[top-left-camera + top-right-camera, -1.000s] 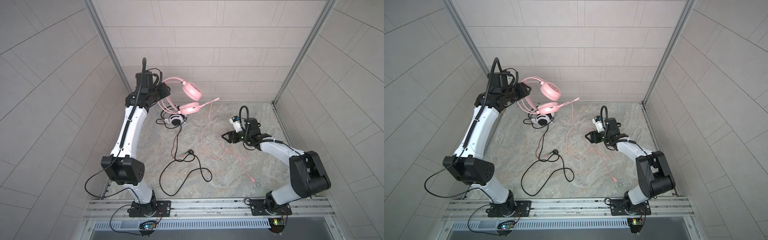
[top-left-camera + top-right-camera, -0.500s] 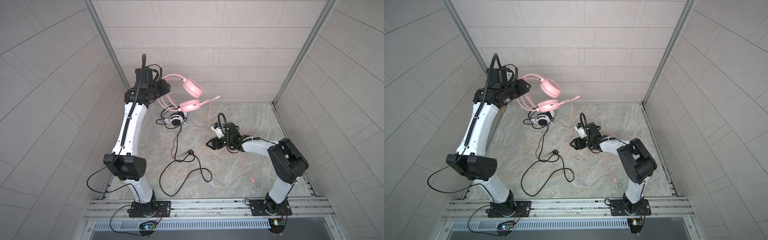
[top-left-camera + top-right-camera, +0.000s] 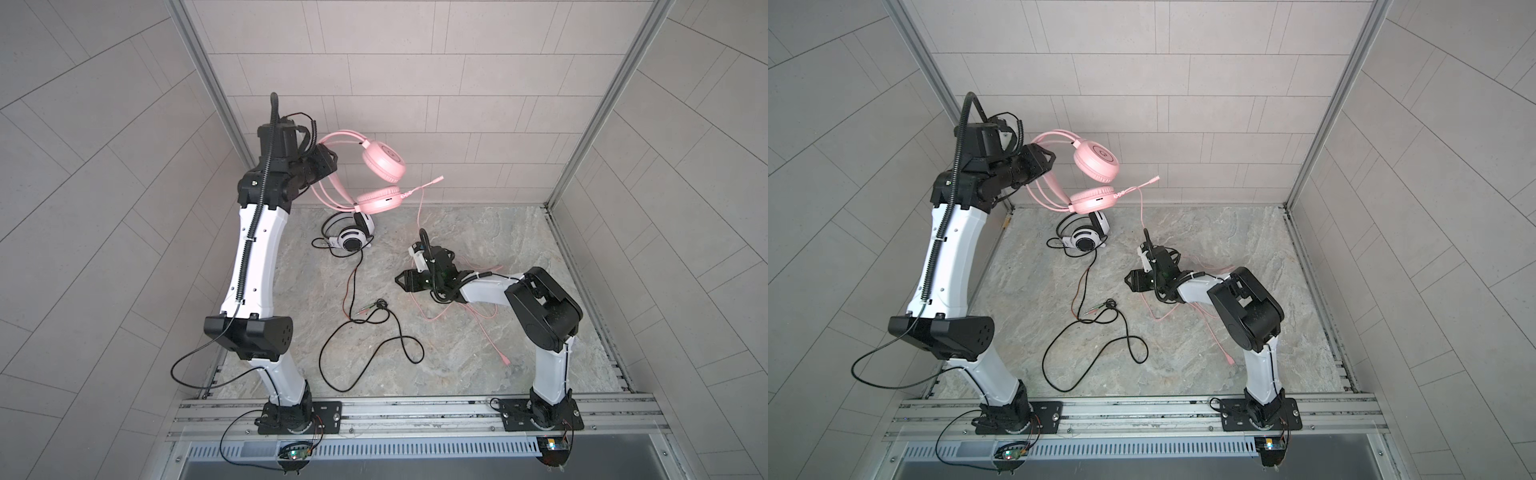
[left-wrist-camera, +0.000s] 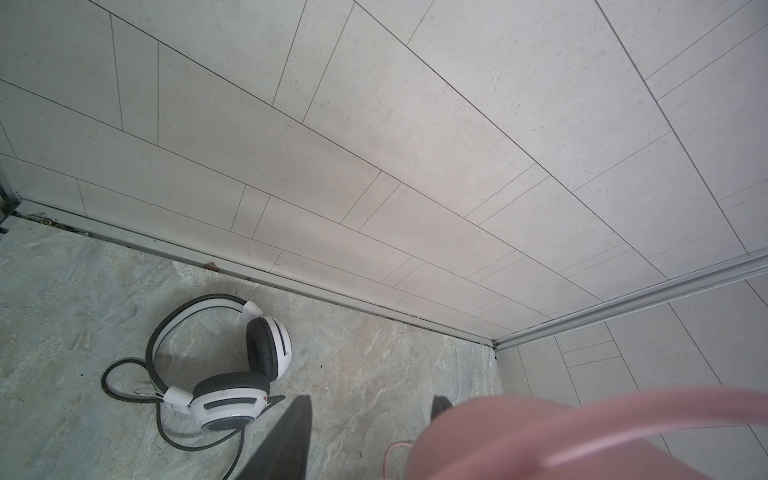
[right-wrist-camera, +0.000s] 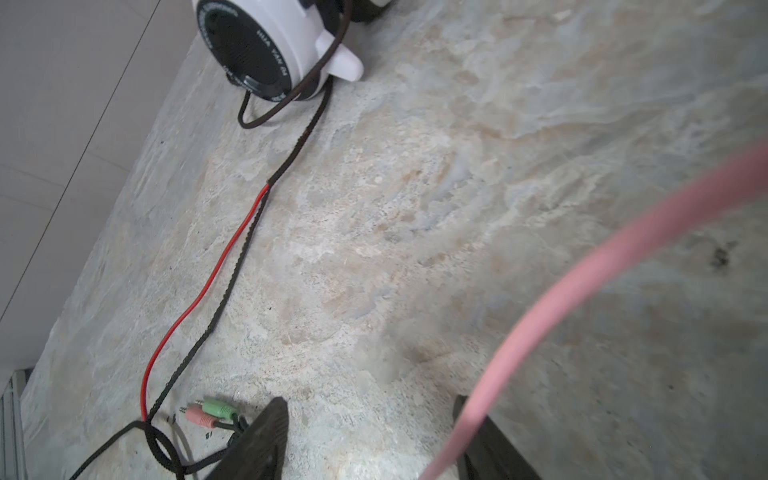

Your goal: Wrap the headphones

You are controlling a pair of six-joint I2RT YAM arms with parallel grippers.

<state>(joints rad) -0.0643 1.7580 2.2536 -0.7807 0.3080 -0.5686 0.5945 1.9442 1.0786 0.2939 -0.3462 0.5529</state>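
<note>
At the far left, the left gripper (image 3: 328, 160) is raised high and clamped on the headband of the pink headset (image 3: 382, 160), which hangs in the air with its ear cups out to the right. Just below it, the white-and-black headset (image 3: 351, 237) lies on the marble-patterned table (image 3: 498, 232) close to the far wall. Its black cable (image 5: 244, 249) trails toward the near side and ends in loose loops (the green and pink plugs (image 5: 210, 411) lie among them). Further right, the pink cable (image 5: 582, 286) drops from the hanging headset to the right gripper (image 3: 400, 281), low over the table. Its jaws stand apart, with the cable running between them, close against one finger. The rest of the pink cable sprawls over the table to the right.
</note>
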